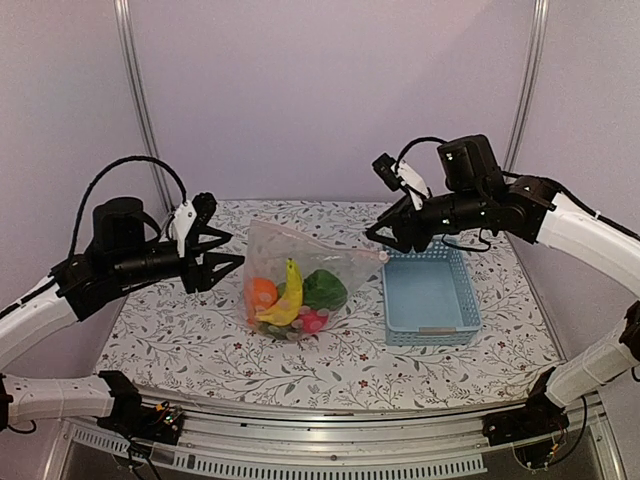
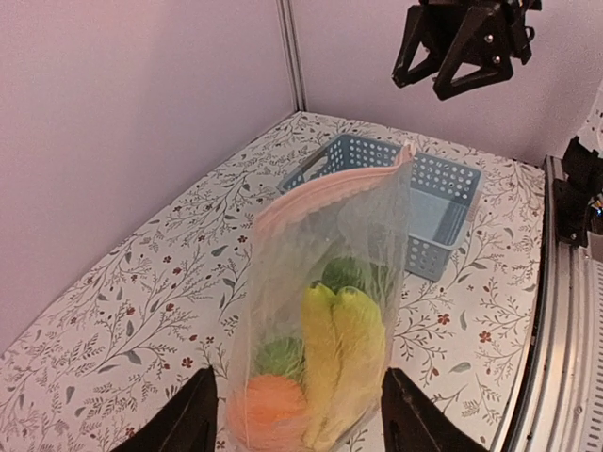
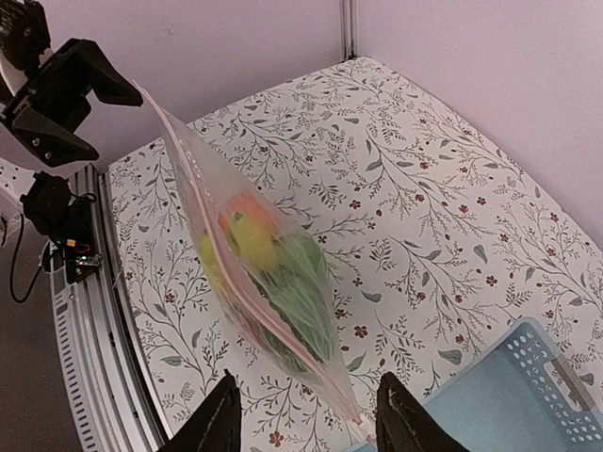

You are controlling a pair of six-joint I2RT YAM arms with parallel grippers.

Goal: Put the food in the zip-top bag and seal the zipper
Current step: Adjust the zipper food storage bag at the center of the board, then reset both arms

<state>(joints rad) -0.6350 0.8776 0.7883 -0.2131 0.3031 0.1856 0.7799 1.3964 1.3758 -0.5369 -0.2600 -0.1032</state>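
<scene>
At table centre the bag (image 1: 300, 262) is seen holding the food (image 1: 292, 297), with the basket (image 1: 432, 322) at three o'clock. Left gripper (image 1: 232, 251) and right gripper (image 1: 378, 238) are seen open and empty; withdrawal is best made without brushing the zipper (image 2: 325, 191).

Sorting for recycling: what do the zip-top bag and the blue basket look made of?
The zip-top bag: thin clear plastic film, glossy and crinkled; the food shows through. The blue basket: seemingly rigid moulded plastic, matte, with perforated mesh walls.
</scene>
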